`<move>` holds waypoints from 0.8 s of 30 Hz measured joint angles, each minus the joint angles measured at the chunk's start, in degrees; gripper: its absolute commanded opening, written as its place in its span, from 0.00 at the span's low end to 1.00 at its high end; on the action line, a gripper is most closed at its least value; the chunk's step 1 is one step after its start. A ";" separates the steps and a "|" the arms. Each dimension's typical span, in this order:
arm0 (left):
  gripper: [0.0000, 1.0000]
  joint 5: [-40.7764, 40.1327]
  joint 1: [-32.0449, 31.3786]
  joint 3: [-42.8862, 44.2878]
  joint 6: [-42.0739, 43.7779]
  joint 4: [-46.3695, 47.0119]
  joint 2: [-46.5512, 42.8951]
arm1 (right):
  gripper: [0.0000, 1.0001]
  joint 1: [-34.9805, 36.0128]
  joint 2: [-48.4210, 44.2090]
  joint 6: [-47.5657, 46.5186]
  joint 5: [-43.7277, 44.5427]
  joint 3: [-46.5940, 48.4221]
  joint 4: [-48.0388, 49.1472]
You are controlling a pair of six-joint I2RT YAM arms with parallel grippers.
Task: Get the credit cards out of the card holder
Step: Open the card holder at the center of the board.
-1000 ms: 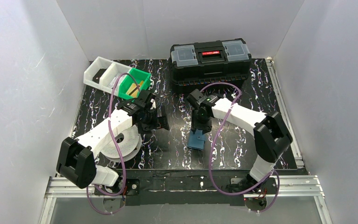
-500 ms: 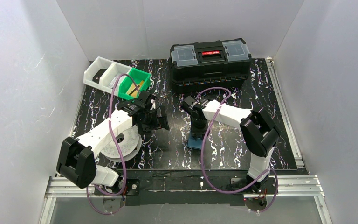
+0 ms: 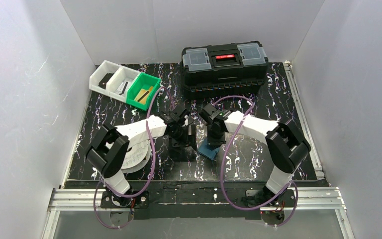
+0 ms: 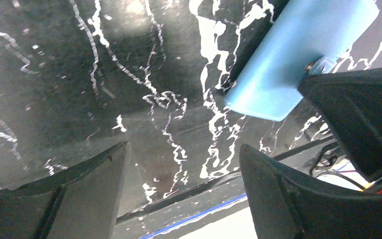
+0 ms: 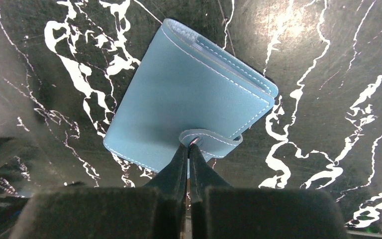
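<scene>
The right fingers [image 5: 178,167] are pressed together, and their tips are set against the snap end of the closure tab [image 5: 220,139] of the card holder [image 5: 189,94]. Whether the tab's edge is nipped between them or only touched cannot be told. The placement is judged deliberate, since the tab is what keeps the holder folded and has to be lifted before anything inside can be reached.

The card holder is laid flat on the worktop [image 5: 328,74], near the middle and toward the near edge, just under the right wrist. It is folded shut with the tab wrapped over its open side. No credit cards are seen; only stacked pocket edges show along the far side of the holder (the cards are presumed to be inside).

The left fingers [image 4: 94,181] are spread wide with nothing between them. They are low over bare worktop just beside the holder, one corner of which shows in the left wrist view. The hand is moving in toward the holder, and is judged to be heading for a stance from which the body of the holder could be pinned down while the tab is pulled; otherwise the light holder might simply be dragged along.

Well apart at the back, a black toolbox [image 3: 224,63] and a green bin [image 3: 144,91] are stood.
</scene>
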 measured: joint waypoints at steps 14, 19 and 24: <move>0.52 1.20 -1.16 8.68 -2.36 7.02 11.50 | 0.01 -2.29 -4.90 0.57 -4.87 -6.97 10.25; 0.39 -2.27 -4.00 12.76 -2.67 3.80 14.29 | 0.01 -3.41 -6.73 1.40 -5.20 -8.55 11.52; 0.37 -5.14 -5.51 15.65 -3.72 0.28 15.96 | 0.01 -4.74 -9.09 2.51 -5.33 -10.27 11.96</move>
